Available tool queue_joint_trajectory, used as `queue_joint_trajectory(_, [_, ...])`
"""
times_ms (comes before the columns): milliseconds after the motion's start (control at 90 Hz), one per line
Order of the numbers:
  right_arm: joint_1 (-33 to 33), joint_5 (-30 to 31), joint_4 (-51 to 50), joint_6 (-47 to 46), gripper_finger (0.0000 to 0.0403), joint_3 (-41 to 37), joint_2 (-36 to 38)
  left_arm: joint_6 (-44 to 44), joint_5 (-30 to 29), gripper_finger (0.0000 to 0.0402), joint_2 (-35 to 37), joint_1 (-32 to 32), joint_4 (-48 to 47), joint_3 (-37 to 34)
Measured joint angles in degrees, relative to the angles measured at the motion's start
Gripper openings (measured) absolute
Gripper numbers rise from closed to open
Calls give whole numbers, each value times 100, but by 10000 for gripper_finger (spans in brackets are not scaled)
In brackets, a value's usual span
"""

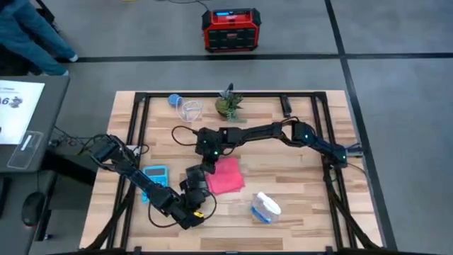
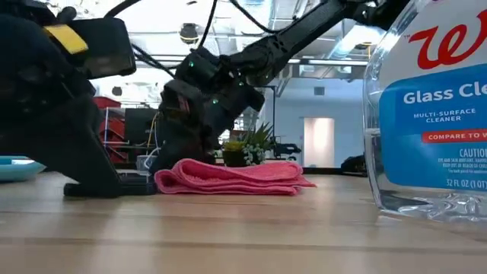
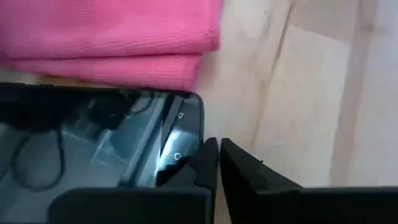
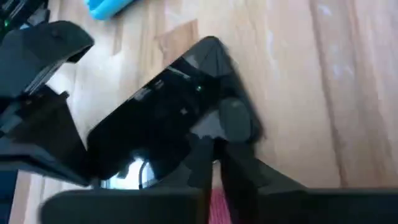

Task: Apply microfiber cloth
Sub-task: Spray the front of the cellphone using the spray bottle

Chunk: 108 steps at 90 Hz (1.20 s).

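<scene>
The wooden desk (image 1: 297,212) carries it all. Using the black phone (image 3: 99,143) as the marker: the folded pink microfiber cloth (image 1: 226,176) lies just beside it, touching its far edge. The left gripper (image 3: 214,163) sits at the phone's corner, jaws nearly closed on nothing. The right gripper (image 4: 214,155) hovers right over the phone's end, jaws pinched together, empty. The glass cleaner bottle (image 1: 265,207) lies well apart.

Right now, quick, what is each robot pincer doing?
Left pincer: closed, holding nothing, fingertips at the edge of the black phone.
Right pincer: closed, empty, down on the phone beside the pink microfiber cloth.
</scene>
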<state>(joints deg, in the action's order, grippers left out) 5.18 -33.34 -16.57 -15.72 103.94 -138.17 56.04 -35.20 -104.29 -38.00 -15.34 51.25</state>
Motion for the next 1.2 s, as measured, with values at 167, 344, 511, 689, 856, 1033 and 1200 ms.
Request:
queue_joint_trajectory(167, [-1,29,-182,34,0,2,-11,229,-32,0,-13,-28,-352,189])
queue_joint_trajectory(344, [56,116,-193,32,6,4,-6,408,129,0,91,-87,-506,581])
queue_joint_trajectory(511, [67,134,-125,11,38,4,-4,1031,145,0,428,-253,-1327,1096])
queue_joint_trajectory(689, [-34,563,182,-308,104,5,0,3182,396,0,540,-560,-3475,993])
queue_joint_trajectory(856, [-196,1032,244,-335,165,7,5,4032,649,0,533,-534,-3328,248])
queue_joint_trajectory(1033, [-181,1001,248,-398,209,9,9,3837,522,0,589,-327,-2391,-492])
queue_joint_trajectory(1200, [-154,915,284,-505,218,9,9,3709,105,0,577,-175,-2121,-700])
